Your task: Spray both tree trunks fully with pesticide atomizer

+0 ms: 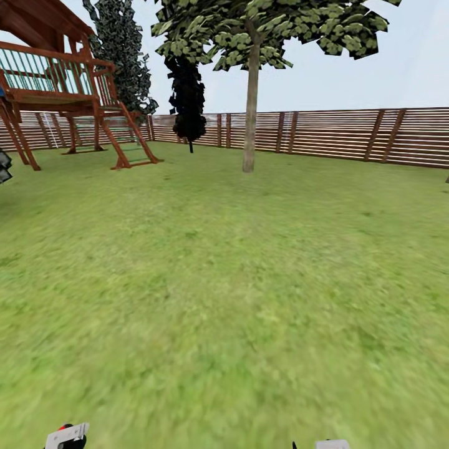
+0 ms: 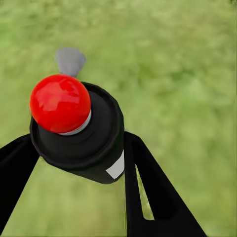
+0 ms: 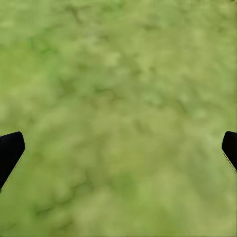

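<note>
Where the lawn (image 1: 224, 299) runs back to the brown slat fence (image 1: 349, 134), one tree (image 1: 251, 93) is seen standing on the grass just in front of it — its trunk (image 1: 250, 125) a straight, bare grey-beige column flaring slightly at the base, blocky green leaves spread overhead. A dark, near-black thin-trunked tree (image 1: 187, 103) is set to its left against the fence, and a wooden play structure (image 1: 68, 93) with a ladder occupies the far left. In the left wrist view the pesticide atomizer (image 2: 81, 128) is shown as a black cylindrical body with a round red cap, a white collar beneath it, a grey nozzle and a small white label; it is clamped between the two black fingers (image 2: 153, 197) of the left end effector (image 2: 79, 163), held above grass. The right end effector (image 3: 118, 148) is spread wide with nothing between its fingers, only lawn lying beyond — its tips are seen at the picture's edges
</note>
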